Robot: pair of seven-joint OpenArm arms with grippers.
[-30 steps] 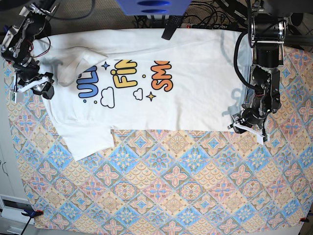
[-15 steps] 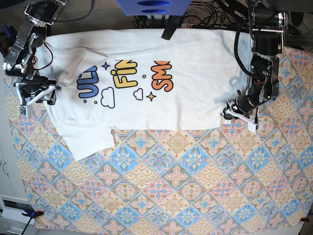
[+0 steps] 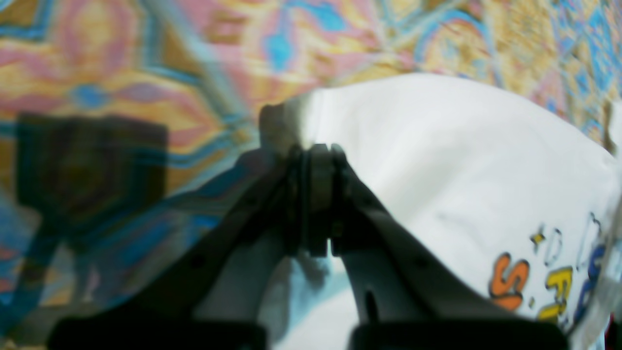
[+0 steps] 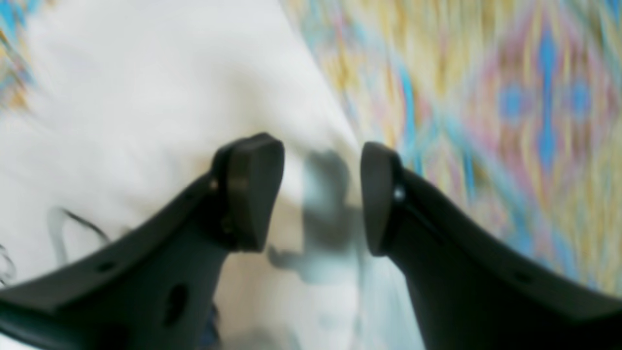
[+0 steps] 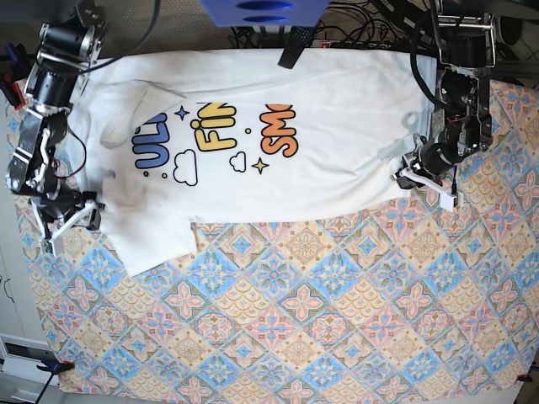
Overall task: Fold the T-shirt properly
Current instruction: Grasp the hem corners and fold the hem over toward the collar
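T-shirt (image 5: 278, 143) flat, print up, on far half of table (image 5: 295, 337). Left end effector (image 3: 315, 150) clamped on hem corner, thin pinch. Pull hard, you lose fabric or drag whole shirt askew. Right end effector (image 4: 320, 194) half open, empty, over sleeve-side edge (image 4: 330, 126); close early, you grab only top layer.

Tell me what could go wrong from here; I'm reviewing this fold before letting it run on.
1. The left gripper is shut on only a small pinch of the T-shirt at its edge; the cloth could slip out when lifted.
2. The right gripper is open over the opposite edge, holding nothing, so a one-sided pull may skew the shirt across the patterned tablecloth.
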